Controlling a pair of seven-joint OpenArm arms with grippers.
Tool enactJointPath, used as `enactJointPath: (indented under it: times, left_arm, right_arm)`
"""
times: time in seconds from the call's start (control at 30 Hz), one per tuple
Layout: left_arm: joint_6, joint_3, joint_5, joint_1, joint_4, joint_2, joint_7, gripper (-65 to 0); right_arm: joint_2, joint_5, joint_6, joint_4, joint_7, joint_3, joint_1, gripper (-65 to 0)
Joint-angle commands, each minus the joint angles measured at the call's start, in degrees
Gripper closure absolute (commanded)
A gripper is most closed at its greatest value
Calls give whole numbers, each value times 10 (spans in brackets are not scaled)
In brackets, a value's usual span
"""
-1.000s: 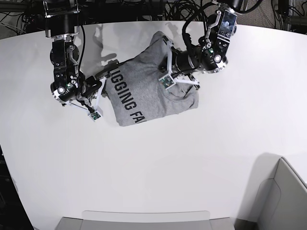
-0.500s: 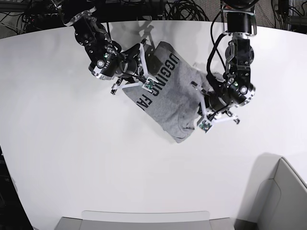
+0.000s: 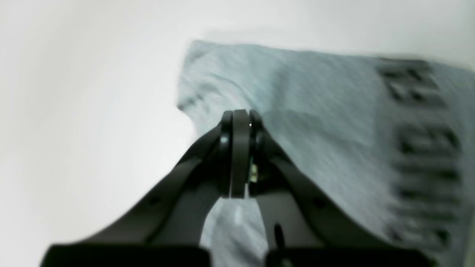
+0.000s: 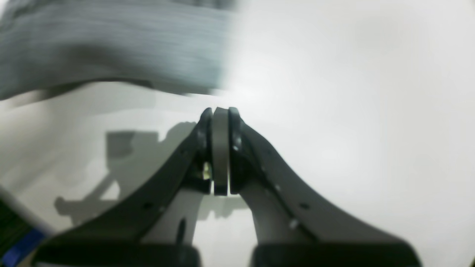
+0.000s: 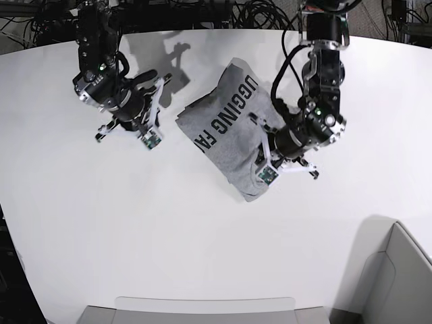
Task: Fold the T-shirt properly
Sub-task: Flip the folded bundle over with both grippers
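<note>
Lying folded on the white tabletop (image 5: 202, 223), toward its far middle: the T-shirt (image 5: 233, 128), grey, black lettering facing up. Hanging over the shirt's near-right edge, the left gripper (image 5: 260, 156), jaws pressed together; whether any cloth is caught between them, cannot tell. Well apart above the bare tabletop beside the shirt, the right gripper (image 5: 160, 91), jaws closed on nothing.
</note>
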Motion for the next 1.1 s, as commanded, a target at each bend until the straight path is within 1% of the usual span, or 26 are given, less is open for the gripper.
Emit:
enactJointPath:
  times: [0.0, 0.07, 0.17, 0.23, 0.3, 0.4, 0.47, 0.6, 0.67, 0.77, 0.83, 0.93, 1.0, 1.07]
  left_arm:
    - [-1, 2, -5, 10, 25, 0, -10, 0]
    - [-1, 2, -5, 42, 45, 0, -10, 0]
    - [-1, 7, -6, 90, 61, 0, -10, 0]
    - [-1, 40, -6, 112, 68, -4, -10, 0]
    - [-1, 62, -6, 128, 83, -4, -10, 0]
    - [-1, 82, -2, 150, 94, -4, -10, 0]
    - [-1, 88, -1, 155, 89, -4, -10, 0]
    - [-1, 85, 3, 152, 60, -7, -10, 0]
    - [-1, 87, 25, 150, 44, -29, -10, 0]
    - [-1, 82, 58, 148, 16, -49, -12, 0]
    - [-1, 63, 87, 133, 1, -64, -12, 0]
    - [-1, -3, 122, 121, -16, -65, -13, 0]
    - [-1, -50, 127, 113, -19, -64, -13, 0]
    - [-1, -87, 127, 101, -13, -64, -10, 0]
  right_arm:
    - [-13, 7, 1, 7, 15, 18, 21, 0]
    - [-27, 5, 2, -1, 15, 36, 52, 0]
    - [-31, 7, 2, -49, 15, 37, 96, 0]
    - [-44, 5, 2, -102, 15, 37, 125, 0]
    - [-54, 4, 2, -153, 15, 39, 148, 0]
    - [-63, 4, 2, -197, 16, 35, 164, 0]
    - [-73, 4, 2, -216, 28, 20, 166, 0]
    - [-72, 4, 2, -253, 43, -52, 155, 0]
    - [-72, 4, 2, -268, 44, -85, 149, 0]
    - [-76, 7, 2, -268, 44, -129, 132, 0]
    - [-78, 7, 2, -265, 44, -165, 122, 0]
    - [-85, 7, 2, -255, 44, -208, 105, 0]
    - [-90, 8, 2, -243, 45, -229, 97, 0]
    - [-92, 8, 2, -222, 45, -235, 88, 0]
